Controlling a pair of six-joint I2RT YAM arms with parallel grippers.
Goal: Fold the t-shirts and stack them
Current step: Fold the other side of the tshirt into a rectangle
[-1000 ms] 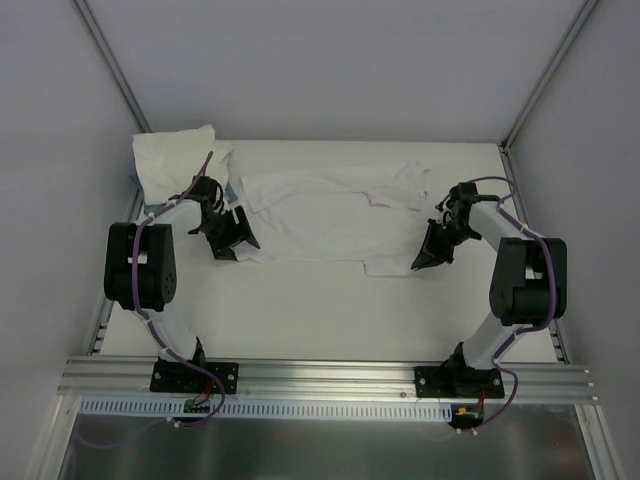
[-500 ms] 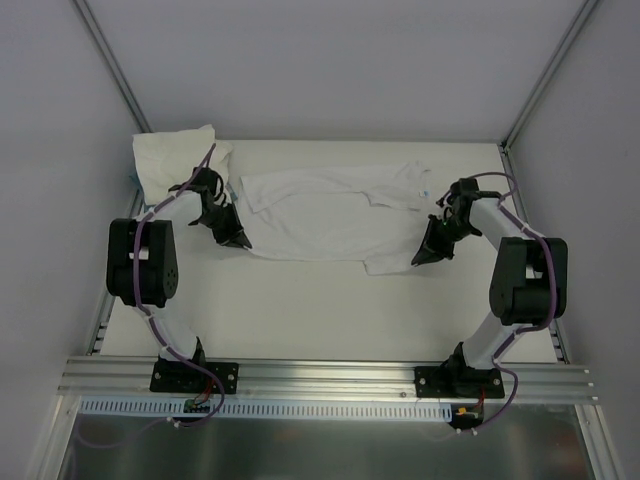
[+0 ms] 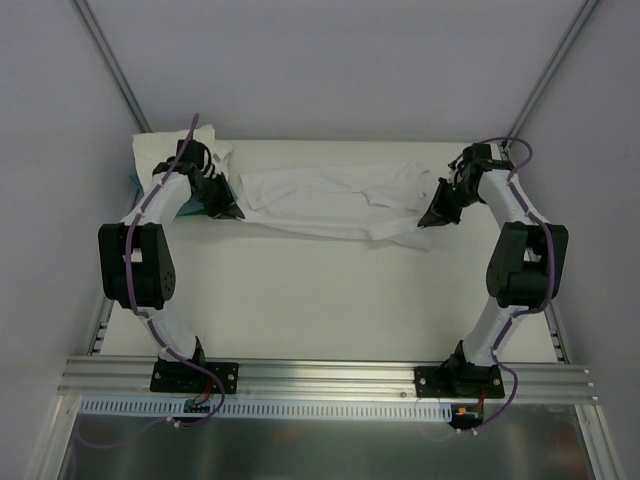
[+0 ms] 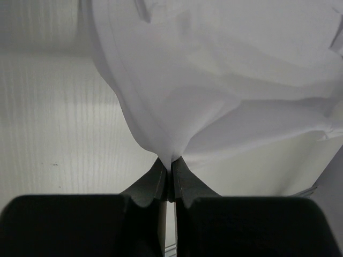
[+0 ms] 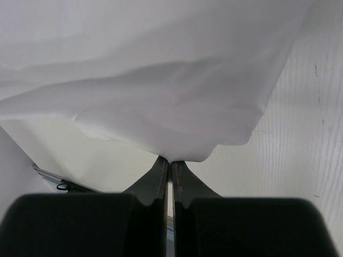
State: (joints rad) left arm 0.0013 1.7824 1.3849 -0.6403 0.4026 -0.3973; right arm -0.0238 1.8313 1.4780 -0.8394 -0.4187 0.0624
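A white t-shirt [image 3: 330, 200] lies stretched across the far part of the table, its near edge lifted and drawn toward the back. My left gripper [image 3: 232, 211] is shut on the cloth at the shirt's left end; the left wrist view shows the t-shirt [image 4: 214, 80] pinched between the tips of the left gripper [image 4: 170, 163]. My right gripper [image 3: 428, 218] is shut on the right end, where the t-shirt [image 5: 161, 80] hangs from the right gripper [image 5: 170, 160]. A pile of folded white t-shirts [image 3: 170, 155] sits in the far left corner.
A sliver of a teal-blue item [image 3: 133, 178] peeks out beside the pile. Grey walls and metal frame posts [image 3: 540, 90] close in the table [image 3: 330, 300] at back and sides. A metal rail [image 3: 320, 378] holds both arm bases at the near edge.
The left gripper closed on the shirt's left edge. Both grippers then moved toward the back of the table, carrying the near edge of the shirt with them so the shirt looks narrower.
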